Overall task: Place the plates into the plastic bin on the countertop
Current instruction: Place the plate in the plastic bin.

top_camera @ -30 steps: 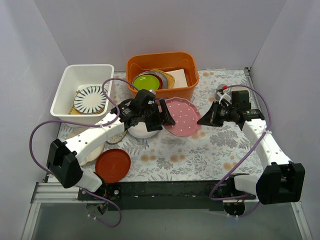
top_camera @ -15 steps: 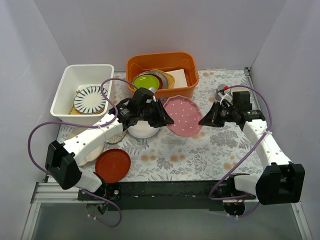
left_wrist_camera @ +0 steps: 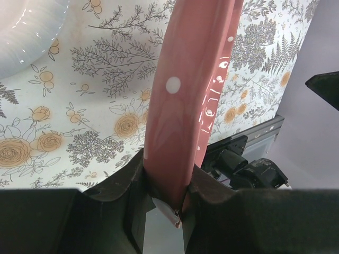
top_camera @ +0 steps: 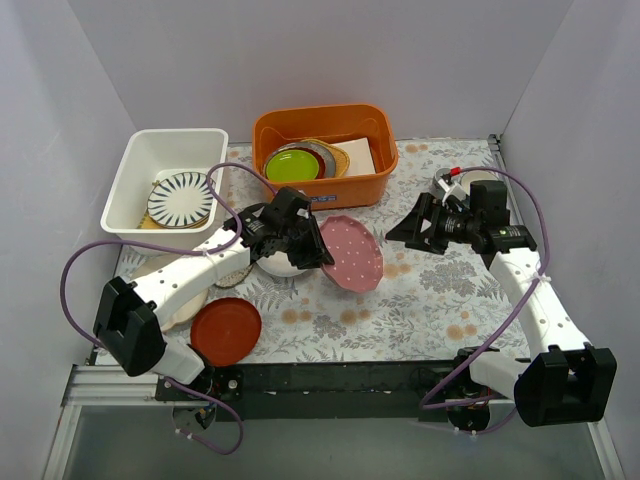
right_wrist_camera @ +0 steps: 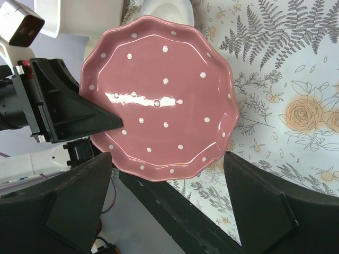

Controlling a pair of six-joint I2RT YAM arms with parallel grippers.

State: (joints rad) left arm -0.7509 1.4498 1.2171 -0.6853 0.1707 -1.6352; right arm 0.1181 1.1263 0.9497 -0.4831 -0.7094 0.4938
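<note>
Red-orange plate (top_camera: 226, 331) is seen flat on the table (top_camera: 420, 300), near left. Mid-table, the pink scalloped plate (top_camera: 352, 253) is held tilted on edge above the floral surface. Its rim is clamped between the left gripper (left_wrist_camera: 165, 193) fingers (left_wrist_camera: 132, 180), beside a white dish (top_camera: 285, 265). The right gripper (top_camera: 400, 228) is placed just right of the pink plate, fingers wide apart, nothing held, and a small gap to the plate is seen from above. Far left, the white plastic bin (top_camera: 130, 165) is loaded with a blue-striped plate (top_camera: 180, 197). Far centre, an orange tub (top_camera: 330, 120) with a lime-green plate (top_camera: 292, 165) is seen.
</note>
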